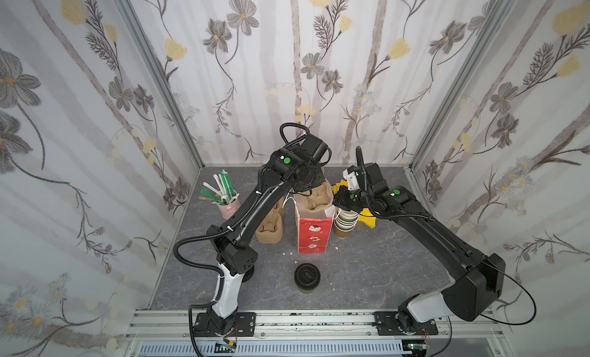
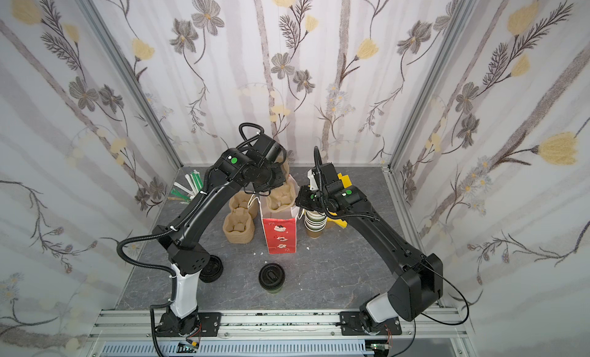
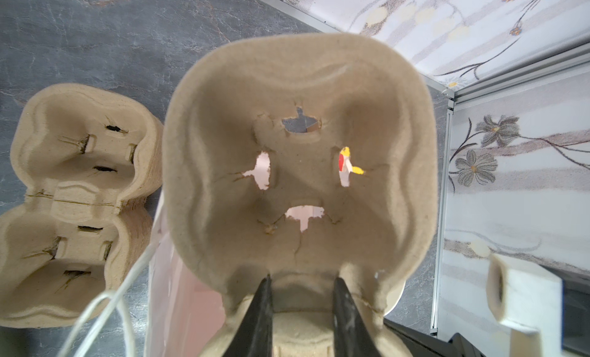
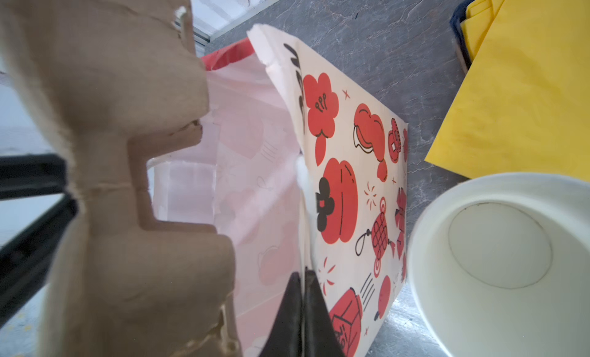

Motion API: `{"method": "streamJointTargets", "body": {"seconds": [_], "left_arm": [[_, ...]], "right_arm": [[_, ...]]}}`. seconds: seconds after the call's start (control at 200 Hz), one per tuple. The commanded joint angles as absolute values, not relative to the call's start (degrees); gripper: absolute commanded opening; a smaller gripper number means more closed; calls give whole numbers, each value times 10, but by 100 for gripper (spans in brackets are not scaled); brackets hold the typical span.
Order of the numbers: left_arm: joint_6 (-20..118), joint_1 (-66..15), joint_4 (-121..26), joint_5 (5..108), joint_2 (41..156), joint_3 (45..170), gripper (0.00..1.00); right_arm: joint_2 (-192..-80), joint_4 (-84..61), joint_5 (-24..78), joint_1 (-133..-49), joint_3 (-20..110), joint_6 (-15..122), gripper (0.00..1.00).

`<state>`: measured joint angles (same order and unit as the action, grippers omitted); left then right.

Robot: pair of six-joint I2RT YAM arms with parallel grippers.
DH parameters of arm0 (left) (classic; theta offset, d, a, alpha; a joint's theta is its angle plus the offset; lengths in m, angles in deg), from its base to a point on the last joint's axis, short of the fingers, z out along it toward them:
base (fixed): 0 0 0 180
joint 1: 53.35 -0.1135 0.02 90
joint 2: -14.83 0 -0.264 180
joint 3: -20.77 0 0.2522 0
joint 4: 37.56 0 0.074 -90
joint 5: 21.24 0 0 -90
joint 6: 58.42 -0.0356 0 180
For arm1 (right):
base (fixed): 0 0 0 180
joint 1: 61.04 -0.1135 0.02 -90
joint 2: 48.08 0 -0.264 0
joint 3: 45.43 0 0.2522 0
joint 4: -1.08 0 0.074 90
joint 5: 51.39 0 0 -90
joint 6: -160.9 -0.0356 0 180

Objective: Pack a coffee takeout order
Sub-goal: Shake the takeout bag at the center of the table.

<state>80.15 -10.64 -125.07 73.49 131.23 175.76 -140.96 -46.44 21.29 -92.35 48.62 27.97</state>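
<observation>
A red paper bag (image 1: 314,235) (image 2: 281,235) stands open mid-table, its pale lining (image 4: 255,186) showing. My left gripper (image 3: 301,278) is shut on the middle ridge of a tan pulp carrier (image 3: 300,84) (image 1: 314,200) (image 2: 280,197), which hangs tilted at the bag's mouth. The bag's lining shows through the carrier's holes. The right gripper (image 4: 303,274) is shut on the bag's printed side wall (image 4: 348,179) at its top edge. A black-lidded cup (image 1: 307,275) (image 2: 271,275) stands in front of the bag. Yellow napkins (image 4: 526,84) (image 2: 344,179) lie behind the right arm. Green straws (image 1: 223,187) stand in a pink cup.
A stack of spare carriers (image 1: 269,232) (image 3: 76,195) sits left of the bag. Nested paper cups (image 1: 346,222) (image 4: 498,259) stand close against its right side. Black lids (image 2: 211,269) lie by the left arm's base. Walls close in the back and both sides.
</observation>
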Motion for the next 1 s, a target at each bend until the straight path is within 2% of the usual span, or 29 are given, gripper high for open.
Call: {"method": "streamJointTargets", "body": {"seconds": [0.0,0.47,0.759,0.894,0.999], "left_arm": [[793,-104,-1277,760,1315,1764,23],[776,-98,-1307,777,1303,1726,22],[767,-93,-1308,773,1294,1706,22],[757,-93,-1307,759,1295,1692,22],[750,-93,-1307,749,1297,1685,21]], "right_arm": [[-1405,-409,193,-930,480,235,5],[-1382,-381,274,-959,456,179,4],[-1383,-373,279,-969,456,179,4],[-1383,-370,272,-970,454,185,7],[-1383,-370,269,-970,454,190,14]]}}
